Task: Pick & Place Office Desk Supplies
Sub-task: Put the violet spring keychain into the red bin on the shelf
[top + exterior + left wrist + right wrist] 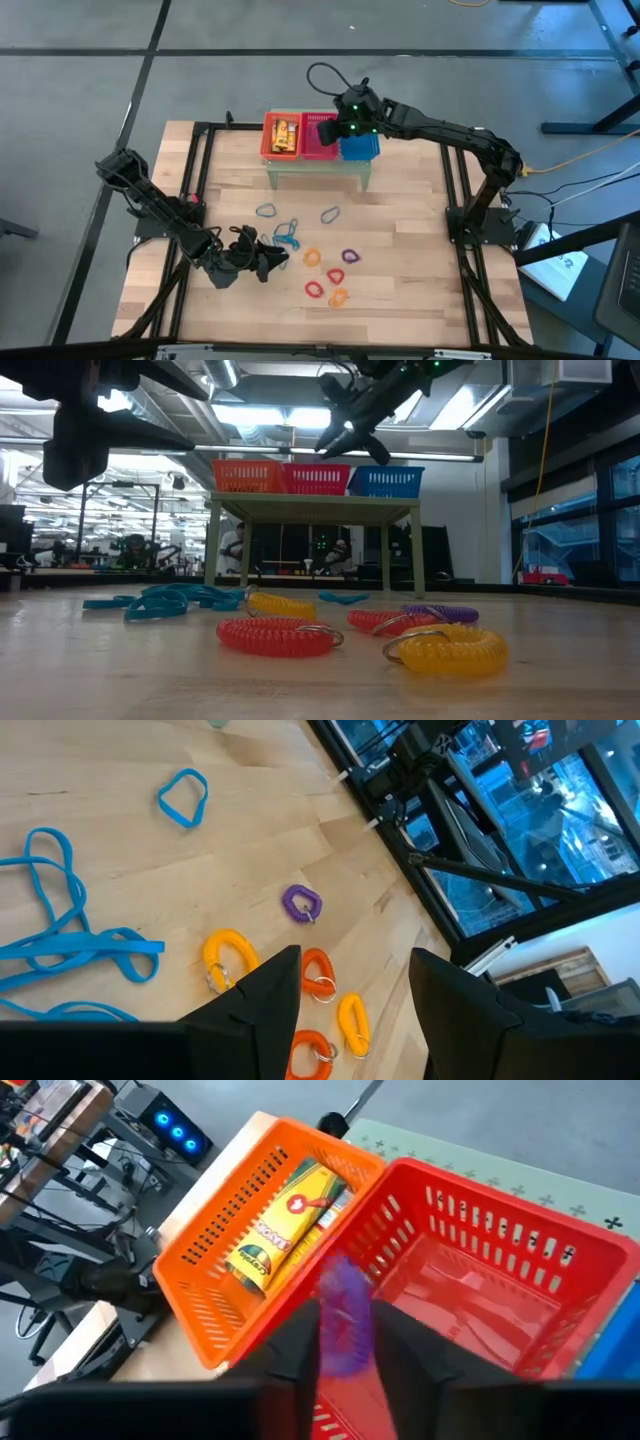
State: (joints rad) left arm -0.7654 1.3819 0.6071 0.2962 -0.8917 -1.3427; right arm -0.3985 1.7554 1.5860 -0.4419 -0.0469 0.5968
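Right gripper (345,1342) hangs over the red basket (520,1280) on the little green stand (318,168), a purple coil loop (346,1312) between its fingers; the loop looks blurred and I cannot tell whether the fingers grip it or have let go. Next to it, the orange basket (215,1250) holds yellow crayon boxes (282,1225), and the blue basket (360,148) sits on the red one's other side. Well above the wooden table (410,260), the left gripper (350,990) hovers with its fingers spread, nothing between them. Near it lie the other supplies: blue loops (286,236), another purple loop (301,903), a yellow coil (229,956) and orange and red coils (325,291), scattered apart in front of the stand.
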